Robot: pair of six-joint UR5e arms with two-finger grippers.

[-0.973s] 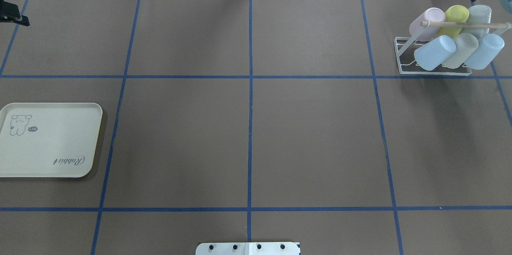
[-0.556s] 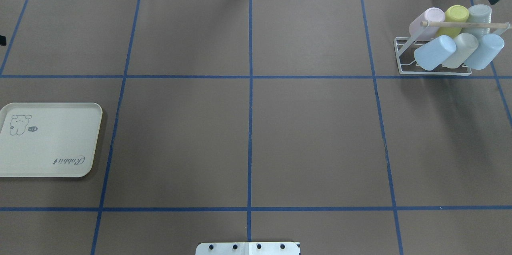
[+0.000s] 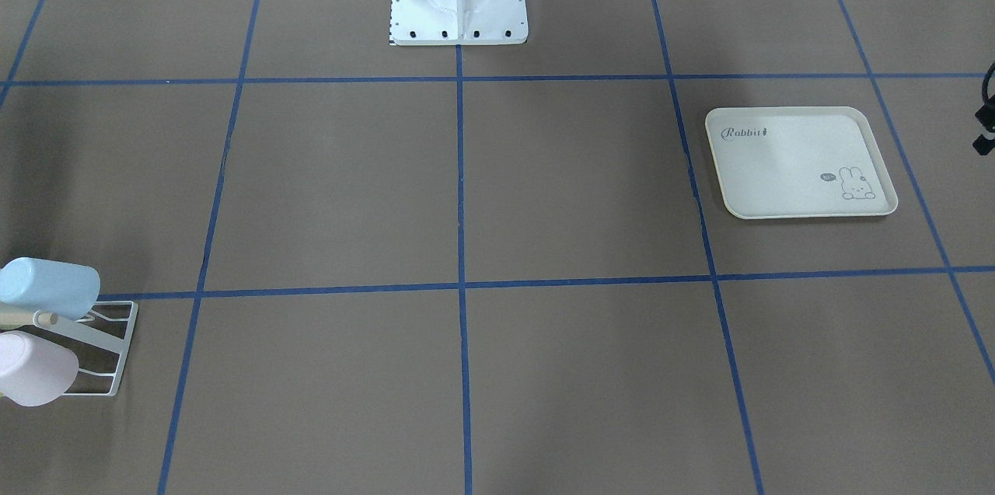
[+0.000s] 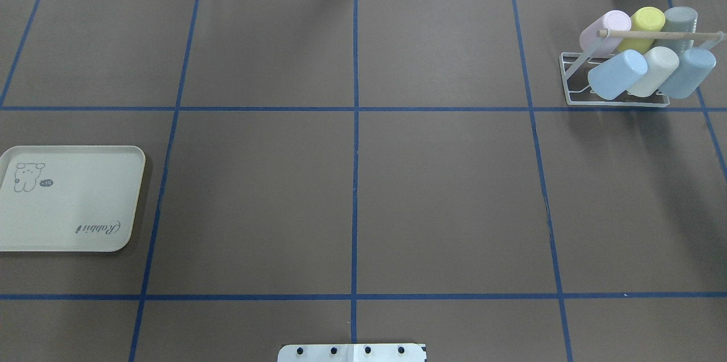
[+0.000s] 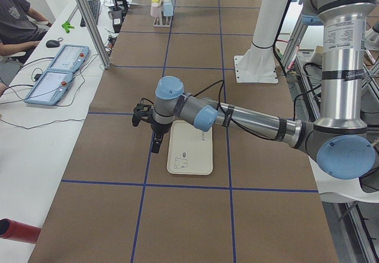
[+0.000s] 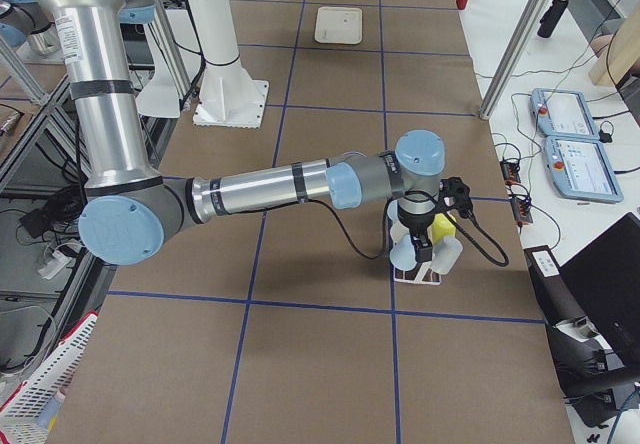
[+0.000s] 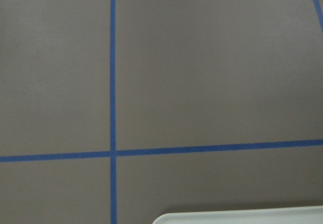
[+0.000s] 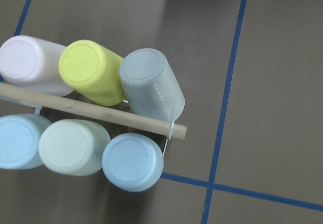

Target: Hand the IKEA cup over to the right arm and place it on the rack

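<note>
Jaws both unreadable, six cups (image 4: 617, 74) slanted on rack (image 4: 616, 104), bases pointing up.

Brown-papered table (image 4: 443, 191) w/ blue tape grid (image 4: 355, 180), white side bench (image 5: 29, 150), alu posts (image 5: 90, 23).

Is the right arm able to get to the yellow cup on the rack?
Probably yes. The right arm hangs over the rack, and nothing covers the yellow cup from above.
</note>
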